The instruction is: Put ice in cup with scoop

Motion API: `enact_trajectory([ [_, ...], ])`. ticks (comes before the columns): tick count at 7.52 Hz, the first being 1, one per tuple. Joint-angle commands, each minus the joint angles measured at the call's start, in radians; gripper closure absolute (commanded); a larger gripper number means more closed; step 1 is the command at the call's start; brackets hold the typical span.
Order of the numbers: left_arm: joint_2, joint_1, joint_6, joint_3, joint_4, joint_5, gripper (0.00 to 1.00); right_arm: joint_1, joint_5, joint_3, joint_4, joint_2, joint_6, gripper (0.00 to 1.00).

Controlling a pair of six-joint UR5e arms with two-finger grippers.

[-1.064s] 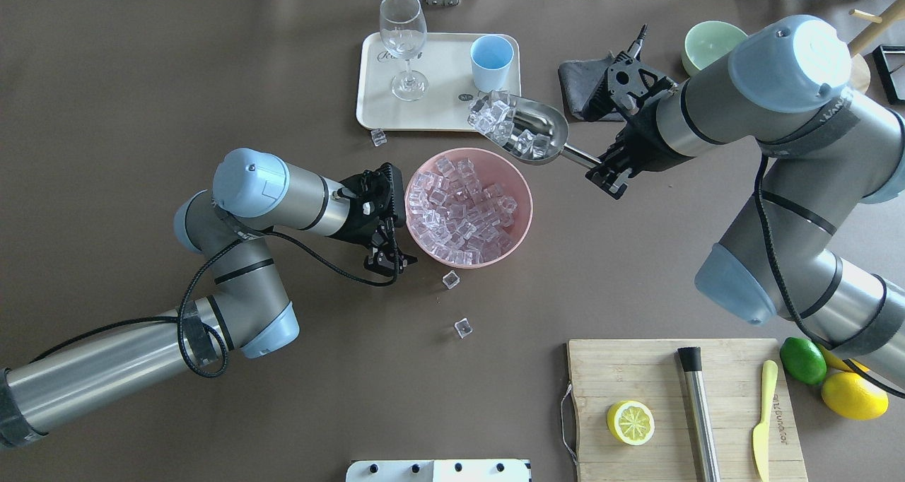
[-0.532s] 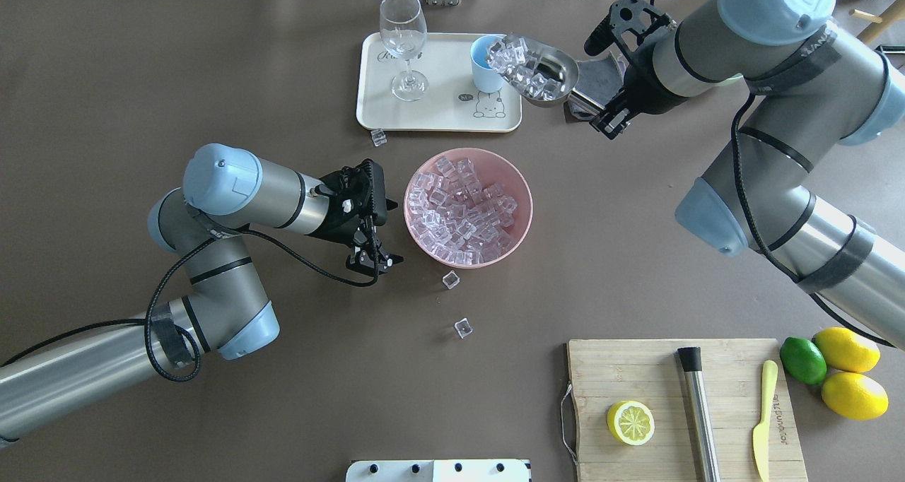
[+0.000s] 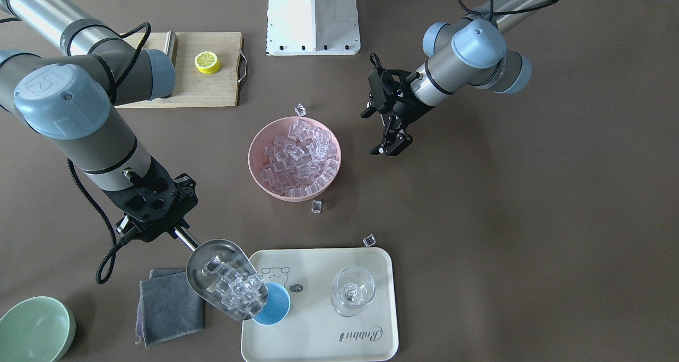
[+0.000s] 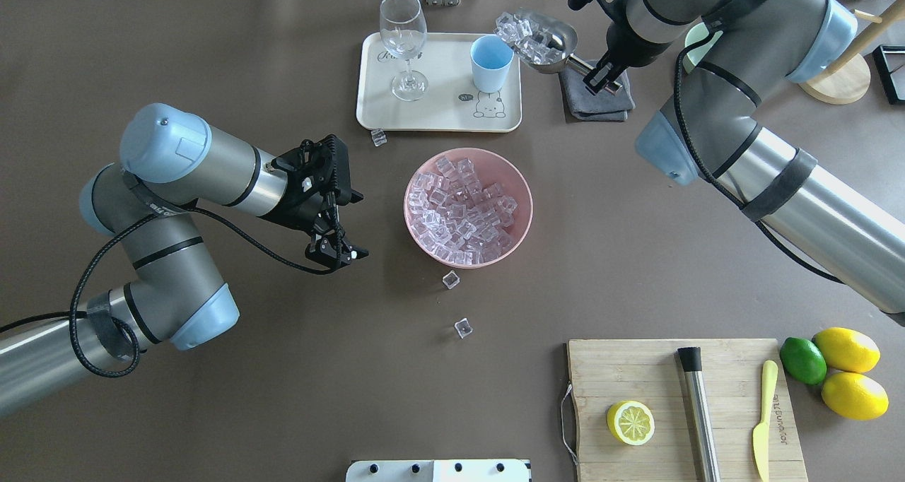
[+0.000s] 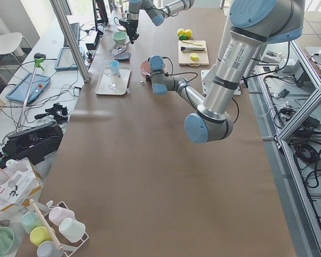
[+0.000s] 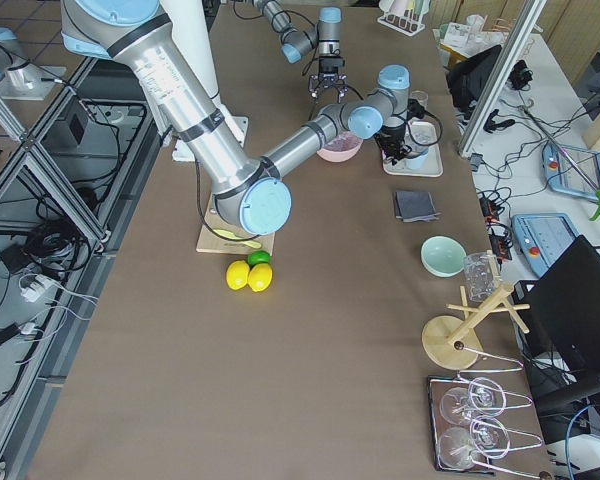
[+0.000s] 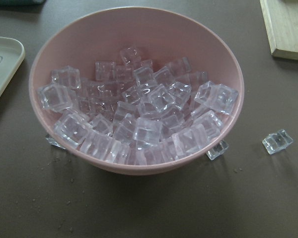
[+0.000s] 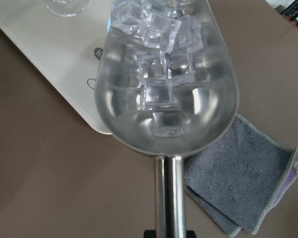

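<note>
My right gripper [image 4: 599, 79] is shut on the handle of the silver scoop [image 4: 543, 41], held in the air by the far right corner of the cream tray [image 4: 431, 111]. Several cubes of ice [image 8: 159, 64] fill the scoop [image 8: 188, 114]. In the front view the scoop's [image 3: 225, 278] open end overlaps the rim of the light-blue cup [image 3: 275, 304]. The cup [image 4: 491, 62] stands upright on the tray. More ice [image 4: 463, 210] fills the pink bowl [image 4: 520, 185]. My left gripper [image 4: 336, 250] is open and holds nothing, left of the bowl.
A stemmed glass [image 4: 403, 44] shares the tray. A grey cloth [image 4: 601, 97] lies under the right wrist and a green bowl [image 3: 34, 327] sits beyond it. Loose cubes [image 4: 450, 279] lie around the pink bowl. A cutting board [image 4: 636, 369] holds a lemon half, steel cylinder and knife.
My right arm has carried the loaded scoop from over the pink bowl's far rim to beside the cup at the tray's far corner. My left arm has drawn back leftward from the bowl.
</note>
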Motion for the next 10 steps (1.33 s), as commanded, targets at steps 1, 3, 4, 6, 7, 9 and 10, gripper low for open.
enact_trajectory([
  [1, 0.016, -0.057, -0.039, -0.067, 0.082, -0.004, 0.02, 0.001, 0.041, -0.026, -0.223, 0.080, -0.164, 1.00],
  [3, 0.066, -0.097, -0.249, -0.127, 0.079, -0.002, 0.02, 0.022, 0.047, -0.075, -0.381, 0.167, -0.252, 1.00],
  [4, 0.094, -0.133, -0.252, -0.130, 0.081, -0.004, 0.02, 0.036, 0.047, -0.108, -0.397, 0.194, -0.266, 1.00],
  [6, 0.181, -0.256, -0.467, -0.138, 0.072, -0.002, 0.02, 0.041, 0.047, -0.196, -0.410, 0.246, -0.277, 1.00],
  [7, 0.203, -0.317, -0.578, -0.121, 0.099, -0.008, 0.01, 0.039, 0.049, -0.204, -0.420, 0.255, -0.277, 1.00],
  [9, 0.278, -0.547, -0.576, -0.126, 0.302, -0.164, 0.01, 0.036, 0.049, -0.193, -0.460, 0.270, -0.278, 1.00],
  [10, 0.310, -0.648, -0.574, -0.126, 0.378, -0.235, 0.01, 0.036, 0.047, -0.195, -0.483, 0.278, -0.283, 1.00],
])
